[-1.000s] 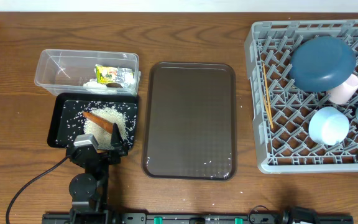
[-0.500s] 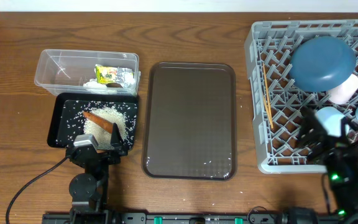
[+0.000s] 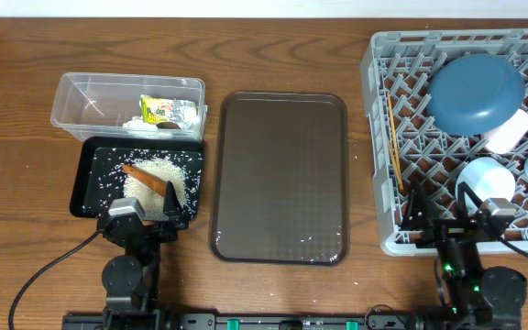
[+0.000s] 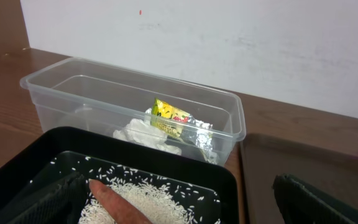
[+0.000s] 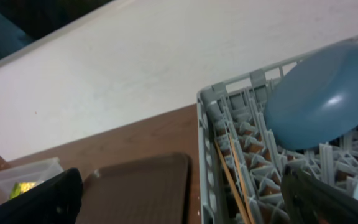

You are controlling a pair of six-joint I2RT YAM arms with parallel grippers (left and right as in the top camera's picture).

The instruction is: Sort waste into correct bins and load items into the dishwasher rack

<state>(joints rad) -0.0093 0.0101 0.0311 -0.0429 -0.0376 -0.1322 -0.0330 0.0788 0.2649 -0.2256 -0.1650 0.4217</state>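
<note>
While the left end effector (image 3: 145, 218) gapes, rice (image 3: 161, 170) lies just beyond it

Clear glossy plastic tub (image 3: 90, 103), matt grey plastic rack (image 3: 372, 128), wood-grain table (image 3: 21, 192)

Your surface (image 3: 26, 110) is brown wood-grain. At its back left sits the clear plastic tub (image 3: 90, 96). The shallow black tray (image 3: 81, 188) lies just in front of it, and their facing edges touch or nearly touch. In the middle you have the brown serving tray (image 3: 282, 165), close beside the black tray, its long side running front to back. Apart from it on the right stands the grey dishwasher rack (image 3: 379, 156), cut off by the frame edge. A black cable (image 3: 35, 275) trails across the front left corner.
</note>
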